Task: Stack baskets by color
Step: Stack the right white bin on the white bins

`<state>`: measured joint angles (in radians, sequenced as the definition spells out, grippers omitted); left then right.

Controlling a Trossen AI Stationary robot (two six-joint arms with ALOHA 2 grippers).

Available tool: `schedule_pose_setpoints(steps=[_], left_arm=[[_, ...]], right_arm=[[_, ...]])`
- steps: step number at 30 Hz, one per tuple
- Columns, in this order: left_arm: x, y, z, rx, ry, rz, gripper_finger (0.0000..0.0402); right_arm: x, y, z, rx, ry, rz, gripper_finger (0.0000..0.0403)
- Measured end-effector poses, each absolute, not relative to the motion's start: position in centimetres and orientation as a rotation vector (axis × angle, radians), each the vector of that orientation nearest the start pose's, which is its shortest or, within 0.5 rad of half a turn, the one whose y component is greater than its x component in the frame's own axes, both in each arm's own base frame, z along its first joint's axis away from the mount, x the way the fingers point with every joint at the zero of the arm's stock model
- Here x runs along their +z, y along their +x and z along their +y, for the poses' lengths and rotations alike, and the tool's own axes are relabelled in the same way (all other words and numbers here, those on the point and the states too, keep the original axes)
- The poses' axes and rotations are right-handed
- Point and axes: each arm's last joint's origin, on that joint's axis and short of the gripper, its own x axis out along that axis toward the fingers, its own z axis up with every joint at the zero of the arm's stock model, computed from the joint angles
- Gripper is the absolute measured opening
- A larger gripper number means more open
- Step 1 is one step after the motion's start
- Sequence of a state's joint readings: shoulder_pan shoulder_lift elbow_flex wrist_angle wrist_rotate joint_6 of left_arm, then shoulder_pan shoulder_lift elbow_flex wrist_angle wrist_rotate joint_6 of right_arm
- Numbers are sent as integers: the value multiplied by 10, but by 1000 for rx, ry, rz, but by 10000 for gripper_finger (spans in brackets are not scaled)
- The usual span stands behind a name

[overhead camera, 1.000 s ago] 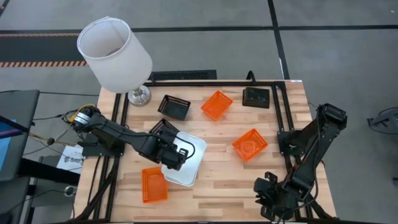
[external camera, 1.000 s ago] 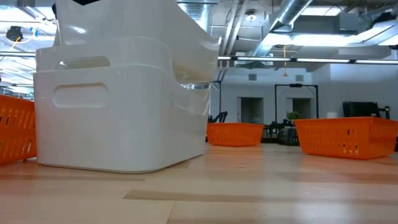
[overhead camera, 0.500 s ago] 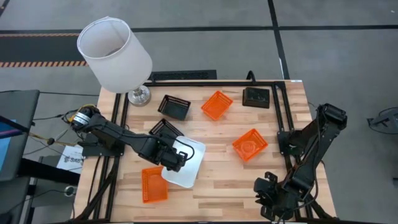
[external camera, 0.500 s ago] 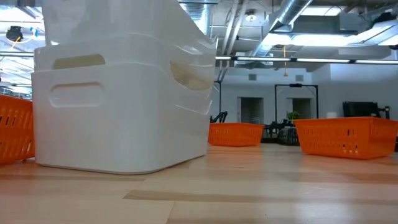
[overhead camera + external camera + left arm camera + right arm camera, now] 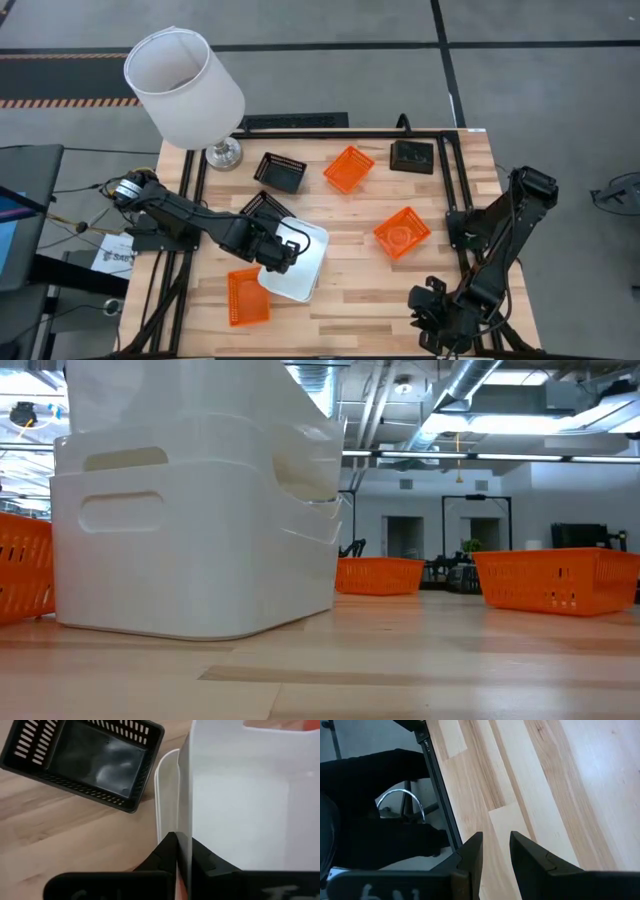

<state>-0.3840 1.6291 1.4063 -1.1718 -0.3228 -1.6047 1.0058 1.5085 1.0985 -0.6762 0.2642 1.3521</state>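
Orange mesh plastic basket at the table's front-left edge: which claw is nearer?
Left. The left claw, shut on the white plastic basket, sits right beside the orange mesh plastic basket; the right claw waits across the table.

a light wooden plank table (image 5: 340,215) edged by a black metal frame (image 5: 452,160) stands on a grey concrete floor (image 5: 540,80). a large white lampshade (image 5: 183,86) rises over one corner. beyond, silver ceiling ducts (image 5: 480,400) hang above dark doorways (image 5: 476,520).
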Motion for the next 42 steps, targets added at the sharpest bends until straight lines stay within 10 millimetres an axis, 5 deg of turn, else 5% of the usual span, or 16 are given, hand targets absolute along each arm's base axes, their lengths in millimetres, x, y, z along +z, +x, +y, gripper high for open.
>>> schedule_pose_setpoints(steps=[8,18,28,42], left_arm=[[275,287,-103,940,-863,955,0],[247,287,-101,908,-906,990,0],[273,291,-92,802,-932,1042,0],[267,293,-89,771,-951,1168,0]], right_arm=[[240,165,247,-38,555,1106,120],[240,165,247,-38,559,1105,120],[240,165,247,-38,558,1106,120],[240,165,247,-40,555,1107,120]])
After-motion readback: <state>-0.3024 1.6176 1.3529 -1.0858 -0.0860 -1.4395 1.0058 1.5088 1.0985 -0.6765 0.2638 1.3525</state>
